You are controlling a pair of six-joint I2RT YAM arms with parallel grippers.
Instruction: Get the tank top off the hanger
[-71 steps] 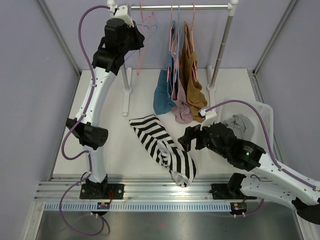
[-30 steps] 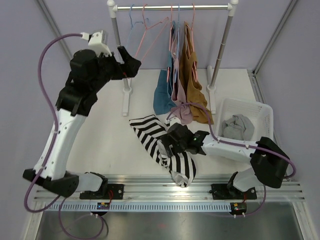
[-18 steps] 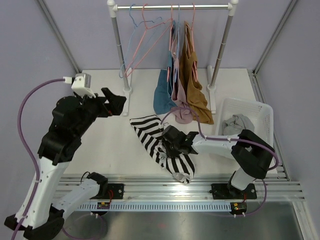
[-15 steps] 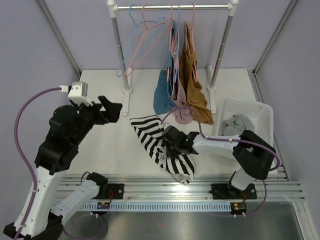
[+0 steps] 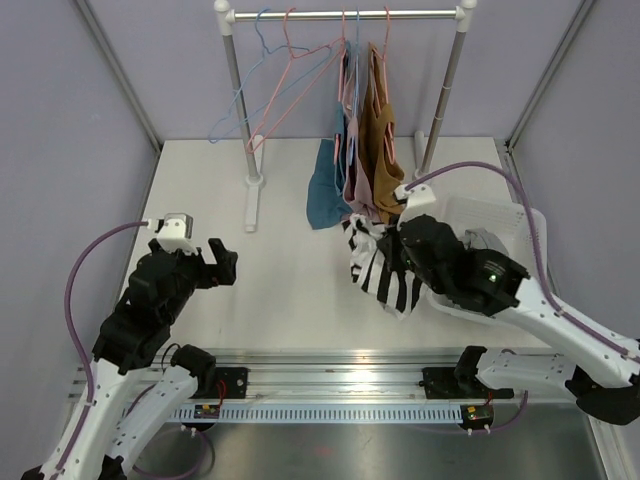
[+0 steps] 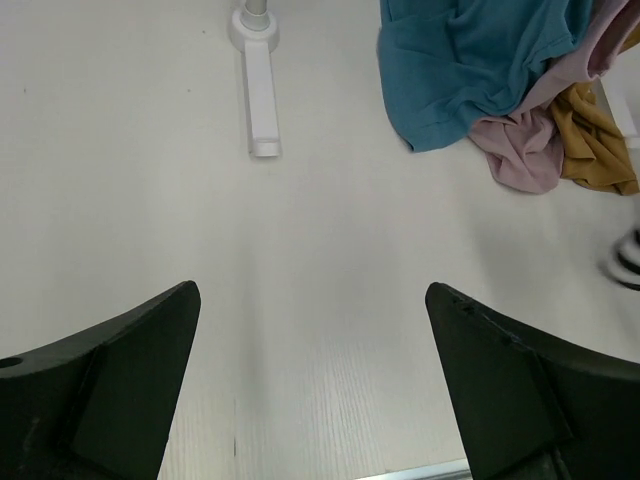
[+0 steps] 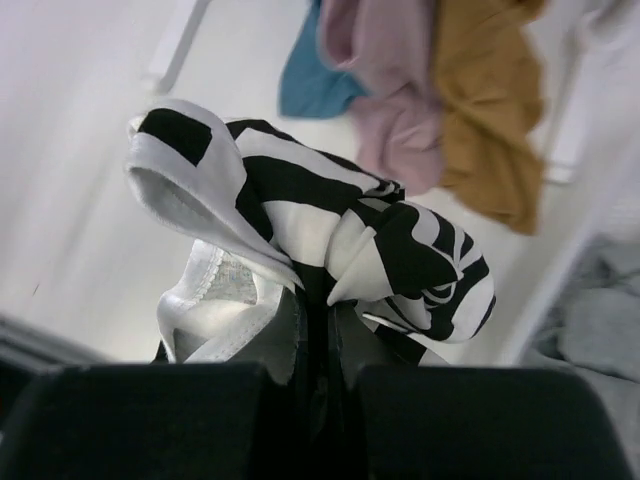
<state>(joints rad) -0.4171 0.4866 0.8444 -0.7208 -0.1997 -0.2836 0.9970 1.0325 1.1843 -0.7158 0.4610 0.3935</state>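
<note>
Right wrist view: the right tool is clamped shut on a bunched fold of the striped tank top, which hangs in a wad off the jaws, lifted off the counter. In the top view the bundle sits beside the white basket and just below the teal, pink and mustard garments hanging from the rail. No hanger shows in the striped cloth — two empty hangers dangle at the rail's left end. The left tool is spread wide and holds nothing, high over bare counter. Judged from this, the removal itself looks done; what seems left is setting the top down — likely in the basket.
</note>
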